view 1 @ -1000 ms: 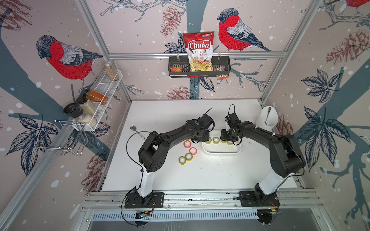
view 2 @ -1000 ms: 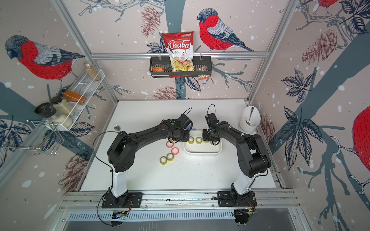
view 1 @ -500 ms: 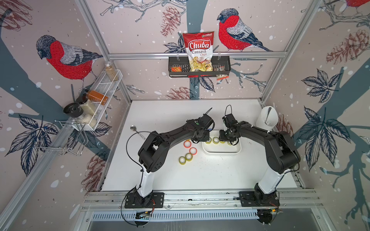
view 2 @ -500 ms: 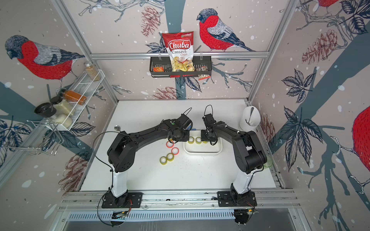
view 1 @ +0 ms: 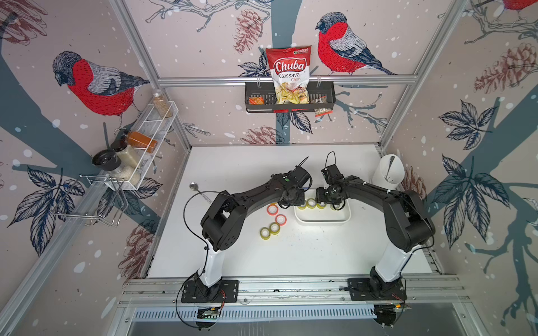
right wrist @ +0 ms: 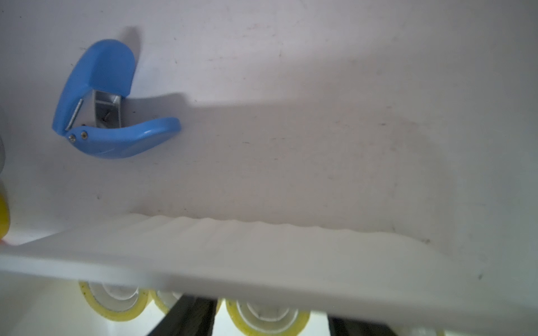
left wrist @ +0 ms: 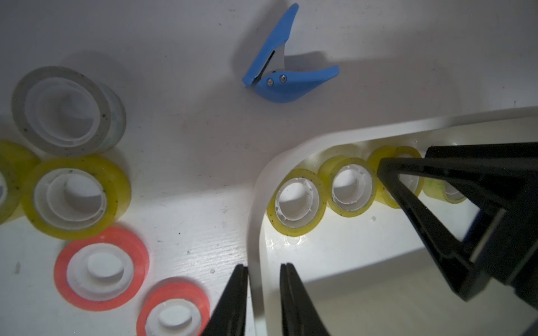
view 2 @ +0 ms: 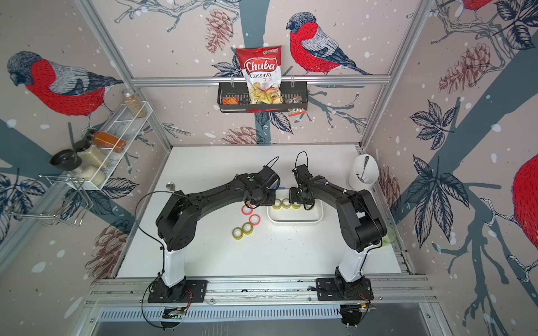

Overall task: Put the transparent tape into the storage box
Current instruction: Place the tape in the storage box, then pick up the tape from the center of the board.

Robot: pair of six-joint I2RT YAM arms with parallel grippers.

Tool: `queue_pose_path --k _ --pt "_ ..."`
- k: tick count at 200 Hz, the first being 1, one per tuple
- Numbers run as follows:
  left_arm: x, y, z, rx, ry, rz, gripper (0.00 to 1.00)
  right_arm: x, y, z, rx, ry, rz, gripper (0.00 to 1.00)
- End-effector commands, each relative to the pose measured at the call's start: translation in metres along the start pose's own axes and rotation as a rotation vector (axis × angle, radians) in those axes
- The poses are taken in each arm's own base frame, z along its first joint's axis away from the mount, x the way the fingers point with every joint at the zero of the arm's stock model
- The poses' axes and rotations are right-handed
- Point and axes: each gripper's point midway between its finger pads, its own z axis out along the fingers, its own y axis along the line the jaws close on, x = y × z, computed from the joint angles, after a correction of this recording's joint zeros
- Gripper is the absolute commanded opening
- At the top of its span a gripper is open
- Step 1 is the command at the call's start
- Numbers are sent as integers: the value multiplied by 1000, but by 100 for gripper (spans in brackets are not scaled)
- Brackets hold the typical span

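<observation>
Table white, box right of centre on it. L claw slightly open around box's left-end rim, 1 finger inside, 1 outside. R claw released inside box, fingers apart w/ gaps either side of a roll. 4 yellow see-thru tape rolls in row along box's far wall; 4 yellow rolls, 2 red rolls + 1 clear roll outside on table

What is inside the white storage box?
Yellow tape rolls stand in a row in the storage box. The right hand covers part of the row, hiding the count.
</observation>
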Motion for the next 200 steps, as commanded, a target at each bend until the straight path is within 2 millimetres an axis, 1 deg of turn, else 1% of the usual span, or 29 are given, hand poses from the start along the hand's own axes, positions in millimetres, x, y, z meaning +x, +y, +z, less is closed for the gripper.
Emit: queue_pose_path --k 1,38,72,86,106,128,144,165,182,200 --pt "1 0 -6 3 3 1 26 -1 -1 -13 12 -17 13 62" --pt "-2 0 -15 0 -13 4 34 -1 2 -45 -14 -70 12 61" --pt "-7 -4 -27 21 -32 8 39 -5 11 -74 -63 -128 -30 62" --pt "-10 -5 -36 30 -52 9 40 -8 11 -83 -56 -149 -42 62" --pt "-14 -6 -51 44 -85 6 42 -8 12 -88 -64 -153 -51 62" --pt "-16 -3 -67 47 -112 0 43 -5 28 -90 -96 -151 -119 63" --pt "-13 4 -75 35 -118 -5 43 0 42 -89 -87 -144 -199 62" --pt "-5 11 -82 74 -109 -12 42 8 69 -90 -88 -139 -315 62" --pt "3 24 -88 111 -110 -40 42 14 91 -91 -125 -138 -376 63" --pt "11 48 -94 99 -115 -70 43 19 109 -90 -173 -128 -404 63"
